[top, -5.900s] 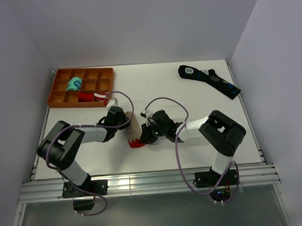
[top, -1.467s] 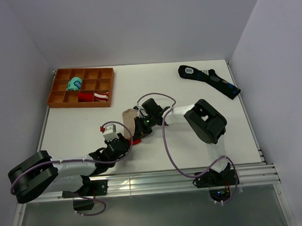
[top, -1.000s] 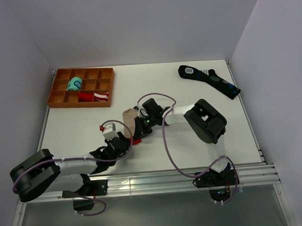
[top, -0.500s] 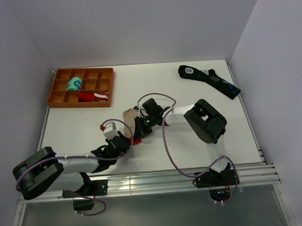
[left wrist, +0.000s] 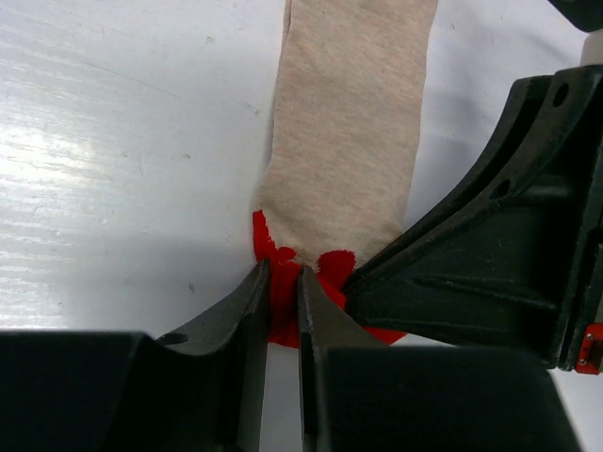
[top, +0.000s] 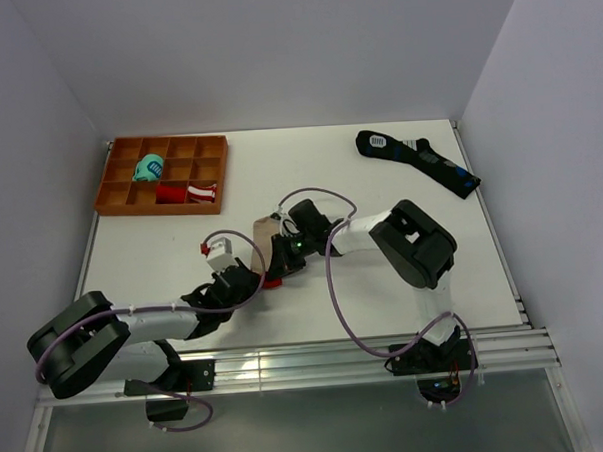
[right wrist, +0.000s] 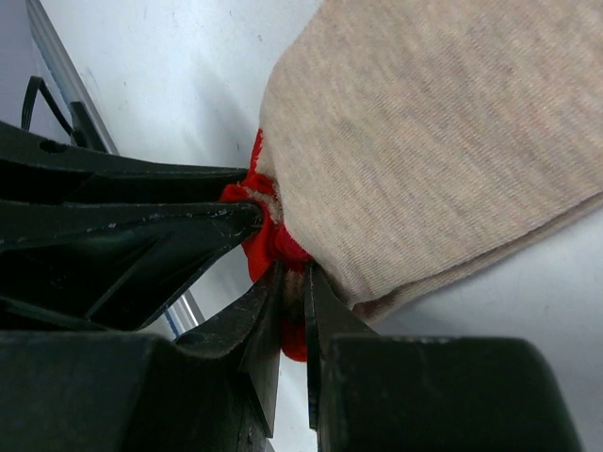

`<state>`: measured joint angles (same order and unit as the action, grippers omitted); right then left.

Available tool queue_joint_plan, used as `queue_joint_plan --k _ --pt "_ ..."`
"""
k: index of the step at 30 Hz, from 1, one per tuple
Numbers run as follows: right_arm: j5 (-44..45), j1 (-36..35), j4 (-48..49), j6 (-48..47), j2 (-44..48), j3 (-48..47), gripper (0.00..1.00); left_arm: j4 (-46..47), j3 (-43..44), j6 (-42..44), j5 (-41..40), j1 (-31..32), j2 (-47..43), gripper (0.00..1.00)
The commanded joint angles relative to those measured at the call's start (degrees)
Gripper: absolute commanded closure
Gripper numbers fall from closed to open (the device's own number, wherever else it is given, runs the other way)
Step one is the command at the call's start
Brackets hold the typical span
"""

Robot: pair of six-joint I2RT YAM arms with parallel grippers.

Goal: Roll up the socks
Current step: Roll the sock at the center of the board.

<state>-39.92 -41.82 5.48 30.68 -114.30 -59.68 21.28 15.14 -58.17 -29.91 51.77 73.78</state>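
From above, the left tool (top: 256, 281) has crept up to the red end of the socks (top: 265, 236), mid-desk toward the near edge, where the right tool (top: 278, 269) already sits. The left wrist view shows its fingers nearly closed, pinching red fabric. The right wrist view shows that tool likewise nipping the red end, so rolling looks ready to start

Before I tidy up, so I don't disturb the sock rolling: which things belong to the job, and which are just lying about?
Job: tan socks, left gripper, right gripper, both shut on them.
Lying about: black sock, orange tray, teal bundle, red-and-white bundle.
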Motion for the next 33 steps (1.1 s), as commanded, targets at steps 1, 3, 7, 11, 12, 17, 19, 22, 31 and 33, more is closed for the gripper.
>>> queue_joint_plan --k 1,3,7,11,12,17,19,22,31,33 --pt "9.07 -0.54 -2.49 -1.94 -0.93 5.36 0.87 -5.09 1.56 0.52 9.25 -1.23 1.55 0.92" --pt "10.21 -0.02 0.32 -1.24 0.04 7.72 0.83 -6.42 2.18 0.87 9.96 -1.32 1.19 0.92" --pt "11.79 1.30 4.71 0.08 2.24 11.42 0.79 -10.54 4.19 1.22 11.10 -1.32 0.58 0.93" --pt "14.43 1.92 9.89 0.79 5.84 15.37 0.72 -13.71 6.83 1.39 12.51 -1.32 2.15 0.93" --pt "14.61 2.27 10.86 1.05 6.37 16.86 0.70 -14.24 7.27 1.39 12.68 -1.32 2.94 0.94" --pt "15.92 3.33 17.45 2.28 10.32 21.53 0.65 -16.79 9.82 1.31 15.05 -1.49 5.85 0.94" --pt "16.28 3.59 18.86 2.28 11.55 22.41 0.63 -16.80 10.17 1.22 16.37 -1.84 6.99 0.94" --pt "17.42 3.68 22.37 2.89 13.31 24.78 0.62 -16.71 10.18 1.31 19.27 -3.16 8.05 0.94" --pt "20.23 4.73 34.15 3.43 20.69 32.34 0.56 -15.49 8.77 1.75 26.47 -7.37 7.87 0.95" --pt "21.20 4.73 35.47 2.99 22.53 33.66 0.56 -15.13 8.33 1.92 28.06 -8.26 7.87 0.95"
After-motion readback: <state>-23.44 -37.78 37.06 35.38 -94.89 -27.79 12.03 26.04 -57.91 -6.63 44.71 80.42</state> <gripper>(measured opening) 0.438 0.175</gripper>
